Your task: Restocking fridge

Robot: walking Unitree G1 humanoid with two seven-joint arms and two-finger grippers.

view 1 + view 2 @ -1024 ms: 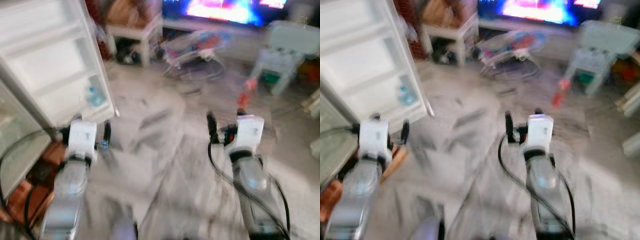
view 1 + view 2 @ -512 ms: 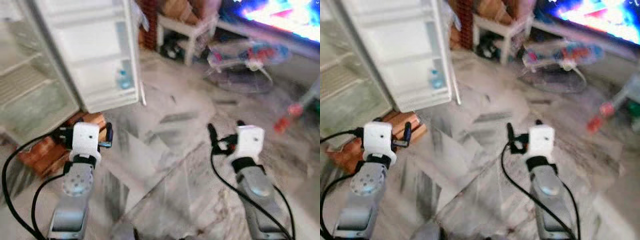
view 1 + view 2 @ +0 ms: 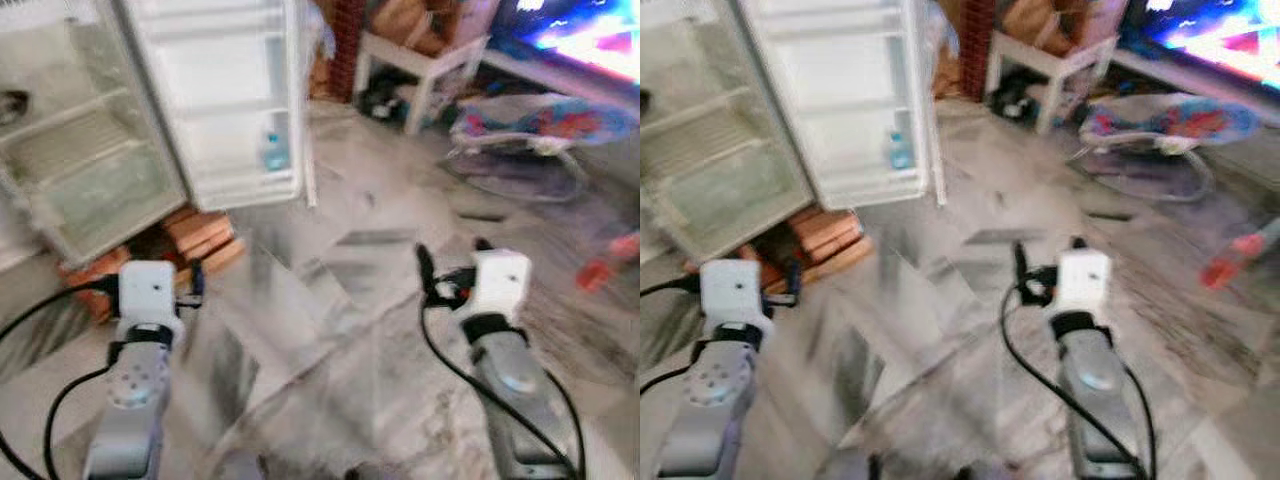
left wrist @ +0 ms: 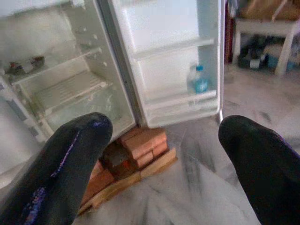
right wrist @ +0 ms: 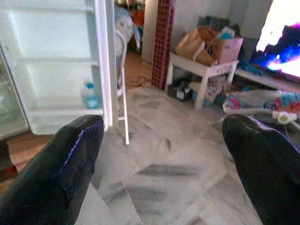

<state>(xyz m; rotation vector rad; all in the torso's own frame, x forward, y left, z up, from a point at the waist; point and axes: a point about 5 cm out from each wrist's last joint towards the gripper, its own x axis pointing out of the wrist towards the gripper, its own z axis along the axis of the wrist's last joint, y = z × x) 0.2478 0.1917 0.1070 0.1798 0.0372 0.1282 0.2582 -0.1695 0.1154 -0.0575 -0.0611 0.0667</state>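
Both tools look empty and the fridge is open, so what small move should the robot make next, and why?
Probably keep turning left to square up with the open white fridge. It sits off to the robot's left, and both the left tool and right tool are open, holding nothing, over bare marble floor.

No readable text, brand or number anywhere. Bottle [image 4: 200, 79] in the fridge [image 3: 90, 160] door carries a blue label, too blurred and small to read. Screen [image 3: 1210, 30] shows bright colours but no legible words.
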